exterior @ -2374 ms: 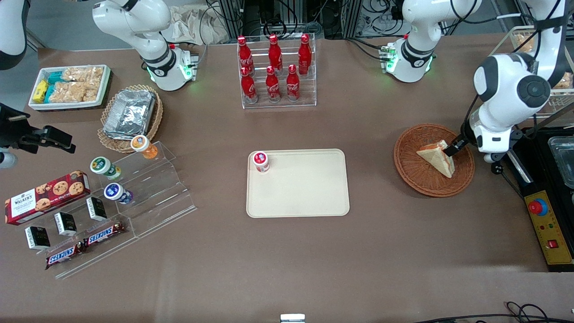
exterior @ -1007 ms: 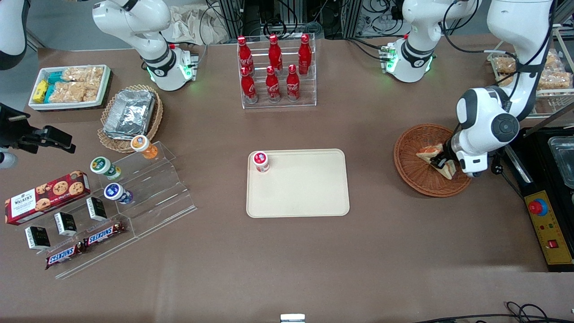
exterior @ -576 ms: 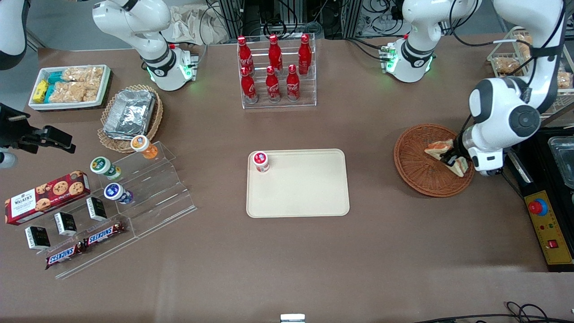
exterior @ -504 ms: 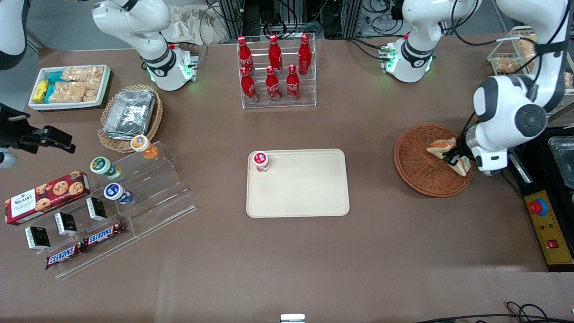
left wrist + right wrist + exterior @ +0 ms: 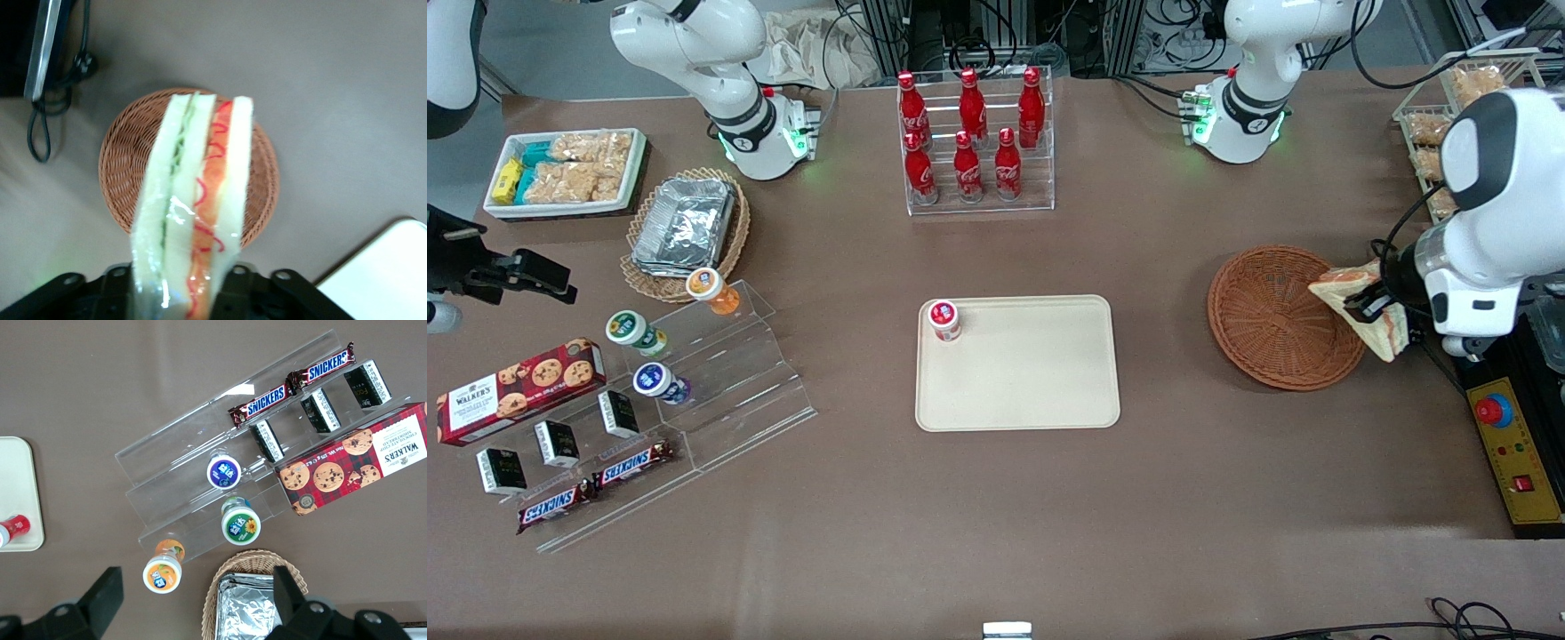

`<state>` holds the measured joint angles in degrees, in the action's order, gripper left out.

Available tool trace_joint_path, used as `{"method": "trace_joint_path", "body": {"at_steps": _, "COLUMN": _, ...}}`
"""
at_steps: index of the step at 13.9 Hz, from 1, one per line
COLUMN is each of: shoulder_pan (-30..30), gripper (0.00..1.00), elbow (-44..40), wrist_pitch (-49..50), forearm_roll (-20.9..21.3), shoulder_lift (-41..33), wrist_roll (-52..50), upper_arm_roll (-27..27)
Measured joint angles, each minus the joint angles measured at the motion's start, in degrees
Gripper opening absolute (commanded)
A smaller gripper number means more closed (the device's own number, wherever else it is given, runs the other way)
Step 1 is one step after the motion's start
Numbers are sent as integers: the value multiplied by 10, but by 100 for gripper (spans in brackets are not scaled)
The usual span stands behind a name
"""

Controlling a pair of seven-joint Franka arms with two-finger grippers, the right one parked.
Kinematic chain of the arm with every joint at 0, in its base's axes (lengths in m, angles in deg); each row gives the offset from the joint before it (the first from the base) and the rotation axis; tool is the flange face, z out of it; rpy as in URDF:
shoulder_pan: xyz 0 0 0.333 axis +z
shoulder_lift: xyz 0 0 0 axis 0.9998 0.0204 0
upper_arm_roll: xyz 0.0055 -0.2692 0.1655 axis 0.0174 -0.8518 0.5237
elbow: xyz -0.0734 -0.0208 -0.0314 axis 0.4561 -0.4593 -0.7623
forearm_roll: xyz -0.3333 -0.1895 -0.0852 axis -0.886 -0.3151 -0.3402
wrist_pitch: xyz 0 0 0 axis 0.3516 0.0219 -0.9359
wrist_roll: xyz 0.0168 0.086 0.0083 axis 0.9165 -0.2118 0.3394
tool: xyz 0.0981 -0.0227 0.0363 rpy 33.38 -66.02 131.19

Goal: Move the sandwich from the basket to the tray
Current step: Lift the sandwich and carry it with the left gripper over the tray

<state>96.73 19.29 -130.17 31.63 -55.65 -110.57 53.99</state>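
The sandwich [image 5: 1368, 308], a wrapped wedge of white bread with orange-red and green filling, hangs in the air, pinched by my left gripper [image 5: 1371, 307]. It is above the basket's rim at the working arm's end of the table. In the left wrist view the sandwich [image 5: 193, 200] stands edge-on in my gripper [image 5: 180, 293], with the round reddish-brown basket [image 5: 127, 153] empty below it. The basket [image 5: 1272, 320] holds nothing. The cream-beige tray [image 5: 1032, 373] lies at the table's middle, toward the parked arm from the basket; its corner shows in the left wrist view [image 5: 380, 273].
A small red-lidded cup [image 5: 944, 320] stands in a corner of the tray. A rack of red cola bottles [image 5: 971, 142] stands farther from the camera. A yellow control box [image 5: 1516, 453] and black equipment lie beside the basket. Snacks, a tan basket with foil trays [image 5: 685, 227] and an acrylic stand lie toward the parked arm's end.
My gripper has lifted the sandwich out of the basket and carried it up and outward over the basket's rim, toward the working arm's end. The basket is now empty.
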Motion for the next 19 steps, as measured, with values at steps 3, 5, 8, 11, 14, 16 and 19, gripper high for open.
{"method": "trace_joint_path", "body": {"at_steps": 3, "shoulder_pan": 0, "gripper": 31, "elbow": -44, "wrist_pitch": 5, "forearm_roll": -1, "shoulder_lift": 13, "wrist_roll": 23, "upper_arm_roll": -33}}
{"method": "trace_joint_path", "body": {"at_steps": 5, "shoulder_pan": -1, "gripper": 31, "elbow": -70, "wrist_pitch": 5, "forearm_roll": -2, "shoulder_lift": 34, "wrist_roll": 24, "upper_arm_roll": -78}}
{"method": "trace_joint_path", "body": {"at_steps": 8, "shoulder_pan": -4, "gripper": 33, "elbow": -91, "wrist_pitch": 5, "forearm_roll": -2, "shoulder_lift": 60, "wrist_roll": 24, "upper_arm_roll": -133}}
{"method": "trace_joint_path", "body": {"at_steps": 11, "shoulder_pan": -18, "gripper": 33, "elbow": -109, "wrist_pitch": 3, "forearm_roll": -2, "shoulder_lift": 95, "wrist_roll": 24, "upper_arm_roll": -172}}
{"method": "trace_joint_path", "body": {"at_steps": 14, "shoulder_pan": -65, "gripper": 33, "elbow": -128, "wrist_pitch": -22, "forearm_roll": -1, "shoulder_lift": 146, "wrist_roll": 24, "upper_arm_roll": -179}}
{"method": "trace_joint_path", "body": {"at_steps": 16, "shoulder_pan": -90, "gripper": 33, "elbow": -130, "wrist_pitch": -59, "forearm_roll": -1, "shoulder_lift": 179, "wrist_roll": 24, "upper_arm_roll": -180}}
{"method": "trace_joint_path", "body": {"at_steps": 19, "shoulder_pan": -131, "gripper": 33, "elbow": -131, "wrist_pitch": -95, "forearm_roll": 6, "shoulder_lift": 231, "wrist_roll": 24, "upper_arm_roll": -180}}
